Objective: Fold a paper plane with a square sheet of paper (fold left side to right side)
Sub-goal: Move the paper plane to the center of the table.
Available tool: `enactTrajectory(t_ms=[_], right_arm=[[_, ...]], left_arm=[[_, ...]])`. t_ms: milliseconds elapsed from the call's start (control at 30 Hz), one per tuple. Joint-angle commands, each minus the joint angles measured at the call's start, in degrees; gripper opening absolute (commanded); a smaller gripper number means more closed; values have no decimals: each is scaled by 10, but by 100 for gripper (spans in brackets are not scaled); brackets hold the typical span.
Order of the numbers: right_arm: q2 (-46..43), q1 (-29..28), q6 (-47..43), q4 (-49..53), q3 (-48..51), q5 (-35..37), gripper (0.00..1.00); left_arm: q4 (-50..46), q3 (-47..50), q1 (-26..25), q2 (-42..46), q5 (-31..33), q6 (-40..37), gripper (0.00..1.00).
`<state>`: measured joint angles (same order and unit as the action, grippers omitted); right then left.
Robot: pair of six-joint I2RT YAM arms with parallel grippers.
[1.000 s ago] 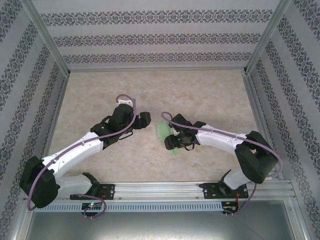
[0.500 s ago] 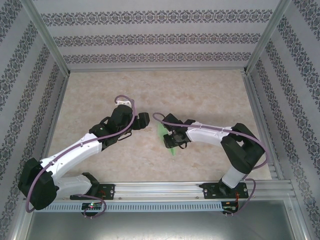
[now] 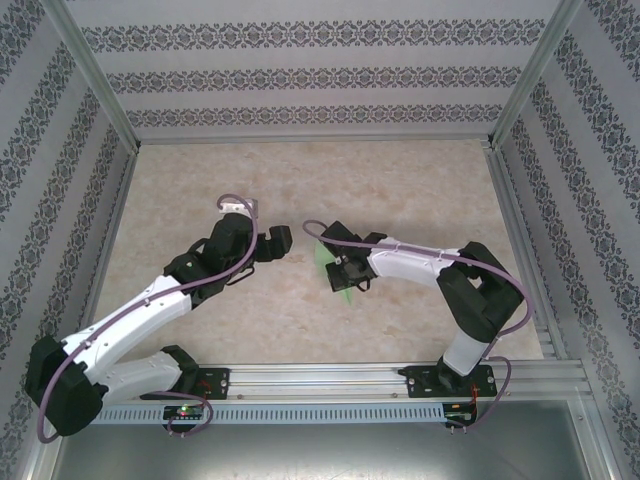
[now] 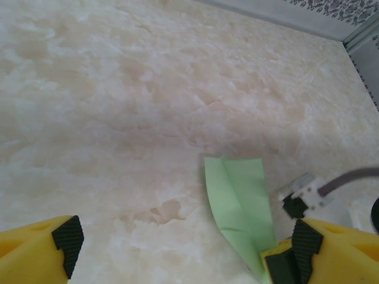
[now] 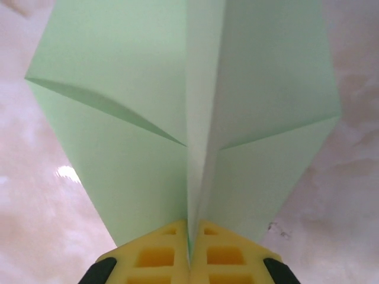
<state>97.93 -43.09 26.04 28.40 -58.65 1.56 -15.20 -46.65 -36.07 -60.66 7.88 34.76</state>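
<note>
So the right gripper [image 5: 189, 245] has just been snapped shut on the centre ridge of the paper plane [image 5: 118, 118], sitting mid-frame in the top view. The left gripper [image 4: 180, 251] is kept wide open and empty, just left of it. Folding looks basically done.

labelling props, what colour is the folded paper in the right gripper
The paper plane is plain pale mint green, unmarked; best seen in the right wrist view.
</note>
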Motion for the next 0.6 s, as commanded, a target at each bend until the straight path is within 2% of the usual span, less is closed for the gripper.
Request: enactTrajectory(t_ms=[0,167,300,567], right_arm=[[-5,30,-23,31,-61,23,0],[63,79,-35,62,-183,32,0],[150,111,-31,100,-303,71,0],[318,130,-25,214,-528,124,0]], left_arm=[[-25,11,2,37,17,-27,99],[-30,28,2,81,20,-43,100],[-27,51,1,105,18,-42,100],[-35,64,2,107,-10,-44,100]])
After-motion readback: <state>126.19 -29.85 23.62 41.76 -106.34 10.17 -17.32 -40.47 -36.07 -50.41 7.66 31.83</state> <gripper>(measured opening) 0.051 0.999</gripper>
